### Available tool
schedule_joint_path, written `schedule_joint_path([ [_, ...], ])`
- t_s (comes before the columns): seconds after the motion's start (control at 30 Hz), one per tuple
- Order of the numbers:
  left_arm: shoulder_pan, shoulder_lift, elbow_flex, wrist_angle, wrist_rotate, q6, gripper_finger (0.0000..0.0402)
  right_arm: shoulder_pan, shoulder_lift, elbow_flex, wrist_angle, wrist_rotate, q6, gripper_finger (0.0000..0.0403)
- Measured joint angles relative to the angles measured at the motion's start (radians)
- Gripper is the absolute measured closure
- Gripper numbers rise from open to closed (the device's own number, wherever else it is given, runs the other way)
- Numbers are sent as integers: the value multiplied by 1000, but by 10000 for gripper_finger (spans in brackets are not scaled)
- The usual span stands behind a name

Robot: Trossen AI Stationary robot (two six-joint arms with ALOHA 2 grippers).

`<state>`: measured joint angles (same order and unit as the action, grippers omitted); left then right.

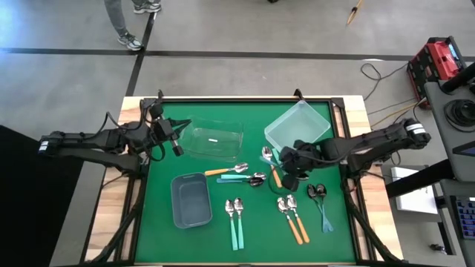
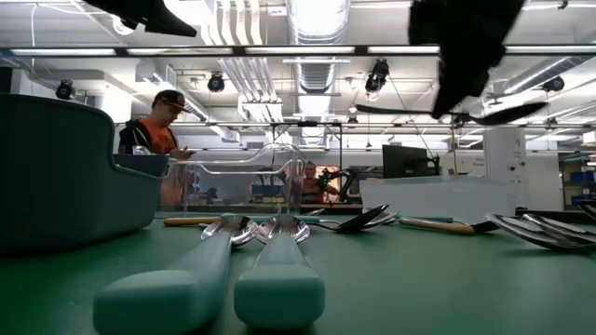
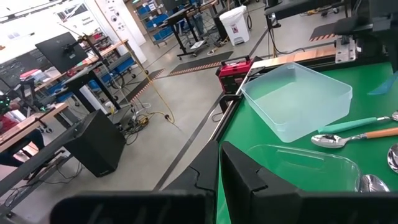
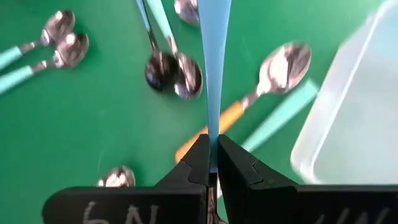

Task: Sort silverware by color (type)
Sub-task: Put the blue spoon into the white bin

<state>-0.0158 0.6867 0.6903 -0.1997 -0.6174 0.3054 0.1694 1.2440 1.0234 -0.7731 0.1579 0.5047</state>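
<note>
From my remote station, I see the right gripper point(image 4: 211, 163) lifted above the green table point(image 1: 163, 237) with its jaws pinched tight on the slim blue handle of a spoon point(image 4: 214, 74), near the frosted bin point(image 1: 298, 124). The silverware is all of one pattern: small spoons with shiny metal bowls and slim plastic handles in orange, teal or blue.

Counting from the overhead camera, I make out two teal spoons point(image 1: 235, 222) lying side by side at the front, two orange spoons point(image 1: 294, 219) just to their right, and two blue spoons point(image 1: 321, 204) beyond those. In the middle lie an orange-handled spoon point(image 1: 225, 170) and two more spoons point(image 1: 249, 179) just beside it, with a few others under my right arm that I cannot count surely.

Three containers stand on the table: a clear bin point(image 1: 212, 140) at the back, the frosted bin at the back right, and a grey bin point(image 1: 191, 199) at the front left. I see no spoons in any of them.

My left gripper point(image 1: 177, 138) hangs with its jaws closed on nothing at the left end of the clear bin.
</note>
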Motion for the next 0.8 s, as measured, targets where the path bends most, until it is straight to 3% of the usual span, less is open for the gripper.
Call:
schedule_joint_path([
  [0.4,0,4,0,-1,0,0,401,-95,243,374,-257,-9,-322,394],
  [0.67,0,7,0,-1,0,0,401,-163,284,446,-296,-34,-684,394],
  [0.8,0,8,0,0,0,0,402,-205,283,446,-286,-27,-741,394],
])
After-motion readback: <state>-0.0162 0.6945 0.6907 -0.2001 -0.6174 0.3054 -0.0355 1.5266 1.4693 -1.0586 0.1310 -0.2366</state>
